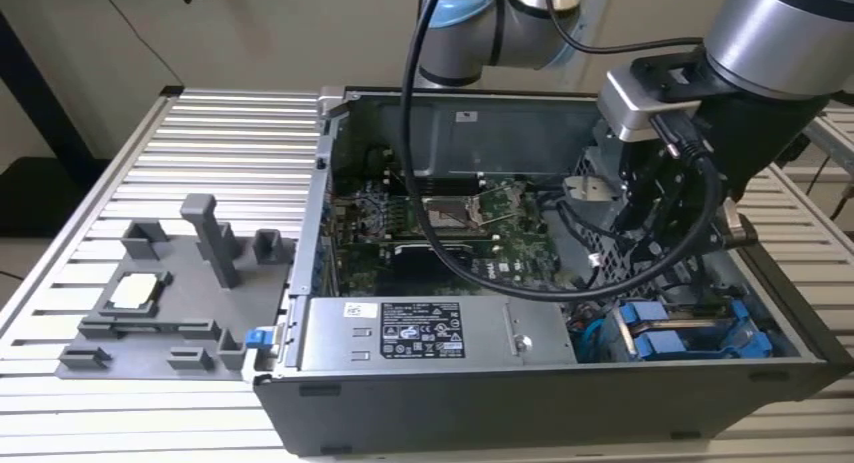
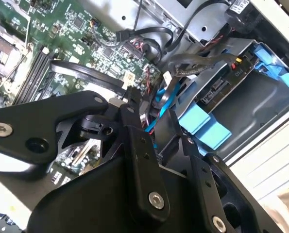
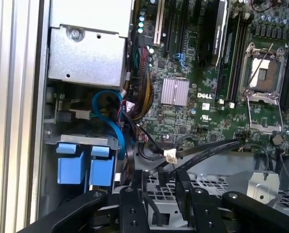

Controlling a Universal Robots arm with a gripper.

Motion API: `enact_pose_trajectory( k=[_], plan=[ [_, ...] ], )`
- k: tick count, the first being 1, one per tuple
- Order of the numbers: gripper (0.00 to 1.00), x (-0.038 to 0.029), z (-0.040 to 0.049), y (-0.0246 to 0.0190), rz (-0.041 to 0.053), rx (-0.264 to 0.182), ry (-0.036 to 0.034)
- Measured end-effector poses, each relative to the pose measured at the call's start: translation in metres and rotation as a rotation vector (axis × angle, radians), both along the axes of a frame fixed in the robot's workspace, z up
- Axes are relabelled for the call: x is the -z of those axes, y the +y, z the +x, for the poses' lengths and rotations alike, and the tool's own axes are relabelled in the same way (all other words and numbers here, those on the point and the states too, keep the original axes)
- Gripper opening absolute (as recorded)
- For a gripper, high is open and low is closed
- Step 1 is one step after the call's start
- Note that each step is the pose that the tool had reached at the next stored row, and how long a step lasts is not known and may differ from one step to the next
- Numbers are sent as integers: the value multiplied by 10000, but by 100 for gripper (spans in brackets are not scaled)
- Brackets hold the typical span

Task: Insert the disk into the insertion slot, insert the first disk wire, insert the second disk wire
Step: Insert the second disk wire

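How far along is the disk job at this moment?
Done: the disk looks seated in its slot, blue tabs outward. In hand: nothing; the open gripper hovers by a loose black wire with a white tag on it. Left: no wire appears plugged into the disk yet.

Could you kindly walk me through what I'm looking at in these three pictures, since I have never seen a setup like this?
The exterior view shows a robot arm reaching down into an open computer case that lies on a ribbed metal table. A grey fixture plate sits beside the case. Both wrist views come from cameras riding on the arm, looking past the black gripper at the green motherboard. Blue plastic tabs mark the insertion slot, next to the grey power supply. The gripper's fingers hang among black cables; I cannot tell whether it holds one.
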State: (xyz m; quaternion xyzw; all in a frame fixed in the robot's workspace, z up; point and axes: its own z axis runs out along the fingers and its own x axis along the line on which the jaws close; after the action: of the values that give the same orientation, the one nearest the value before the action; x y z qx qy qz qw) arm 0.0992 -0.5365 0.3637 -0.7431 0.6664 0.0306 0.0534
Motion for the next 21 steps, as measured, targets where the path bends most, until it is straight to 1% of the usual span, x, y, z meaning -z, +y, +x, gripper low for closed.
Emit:
enact_pose_trajectory(
  k=[4,5,6,7,8,9,12,14,16,17,21],
  plan=[
    [41,1,0,0,3,0,-1],
    [38,1,0,0,2,0,-1],
    [38,1,0,0,3,0,-1],
    [31,3,0,0,3,0,-2],
    [31,7,0,0,11,0,-8],
    [31,13,-1,-1,37,-1,-27],
    [31,30,0,0,169,-13,-112],
    [31,36,0,0,343,-14,-122],
    [31,46,-1,0,468,-13,-122],
    [31,54,-1,0,505,-13,-122],
    [31,59,2,-17,530,-14,-120]
  ],
)
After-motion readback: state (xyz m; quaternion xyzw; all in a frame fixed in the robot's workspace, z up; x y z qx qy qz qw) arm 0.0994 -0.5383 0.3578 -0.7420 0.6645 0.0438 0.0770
